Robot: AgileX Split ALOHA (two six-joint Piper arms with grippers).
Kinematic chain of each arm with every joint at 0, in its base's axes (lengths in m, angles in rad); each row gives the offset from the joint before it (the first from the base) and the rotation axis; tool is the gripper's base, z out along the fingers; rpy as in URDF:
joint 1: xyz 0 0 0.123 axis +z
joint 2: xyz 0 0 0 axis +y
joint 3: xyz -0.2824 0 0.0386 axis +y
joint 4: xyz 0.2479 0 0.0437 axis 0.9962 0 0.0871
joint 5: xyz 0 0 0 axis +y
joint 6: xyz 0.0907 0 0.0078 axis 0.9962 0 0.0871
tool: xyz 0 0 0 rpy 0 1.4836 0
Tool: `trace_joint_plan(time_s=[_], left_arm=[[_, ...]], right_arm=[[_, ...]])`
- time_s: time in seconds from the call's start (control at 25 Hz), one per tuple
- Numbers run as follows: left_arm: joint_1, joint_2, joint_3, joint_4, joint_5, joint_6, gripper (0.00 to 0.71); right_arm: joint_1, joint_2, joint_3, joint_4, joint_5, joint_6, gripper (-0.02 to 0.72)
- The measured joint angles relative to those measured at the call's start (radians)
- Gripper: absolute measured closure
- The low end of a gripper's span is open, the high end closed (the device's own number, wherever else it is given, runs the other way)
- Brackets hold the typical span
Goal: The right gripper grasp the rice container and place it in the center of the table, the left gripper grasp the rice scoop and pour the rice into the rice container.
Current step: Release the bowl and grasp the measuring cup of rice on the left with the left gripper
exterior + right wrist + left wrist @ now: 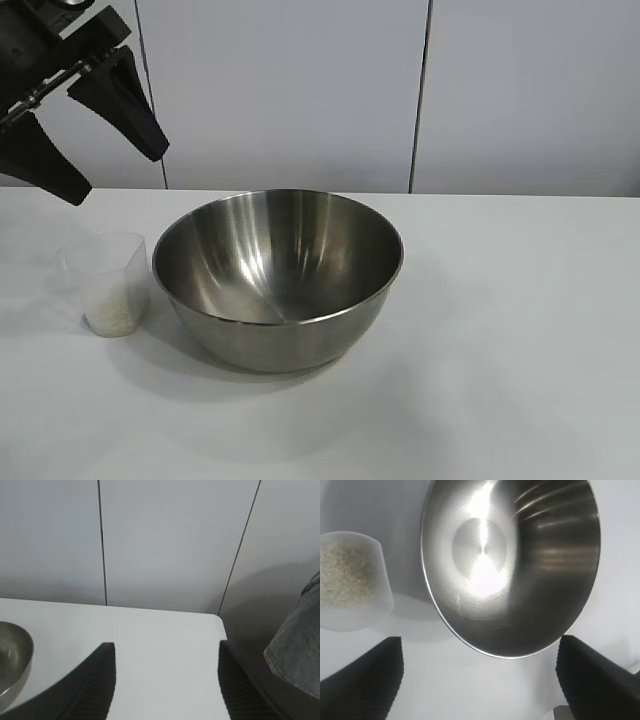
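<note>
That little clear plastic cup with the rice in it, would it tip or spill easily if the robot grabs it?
Probably light: the rice scoop is thin translucent plastic, only partly filled with rice. Its walls may flex under a squeeze. It stands upright beside the rice container, so a sideways nudge could tip it. The left gripper hangs open above.

The steel bowl (278, 278) is gleaming, smooth and mirror-bright, with fine brushed rings inside. The cup (112, 282) beside it is showing frosted, translucent plastic, with grainy white rice (342, 575) inside. The table (500, 340) is looking matt white. The left gripper (85, 135) fingers (365, 682) are showing ribbed, dull black pads.
</note>
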Motion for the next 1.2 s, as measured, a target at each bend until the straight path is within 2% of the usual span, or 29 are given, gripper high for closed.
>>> trace_joint_plan(time_s=[0.2,0.4,0.48,0.8,1.04,1.2], left_arm=[[0.000,0.000,0.000,0.000,0.000,0.000,0.108],[0.000,0.000,0.000,0.000,0.000,0.000,0.108],[0.000,0.000,0.000,0.000,0.000,0.000,0.108],[0.000,0.000,0.000,0.000,0.000,0.001,0.108],[0.000,0.000,0.000,0.000,-0.012,0.001,0.108],[0.000,0.000,0.000,0.000,-0.021,0.001,0.108]], right_arm=[[0.022,-0.109,0.150,0.047,0.026,0.031,0.295],[0.115,-0.148,0.173,0.050,0.167,0.046,0.295],[0.147,-0.163,0.184,0.039,0.189,0.053,0.295],[0.177,-0.216,0.304,0.011,0.194,0.100,0.295],[0.192,-0.235,0.311,-0.060,0.195,0.161,0.295],[0.192,-0.235,0.311,-0.079,0.194,0.180,0.295]])
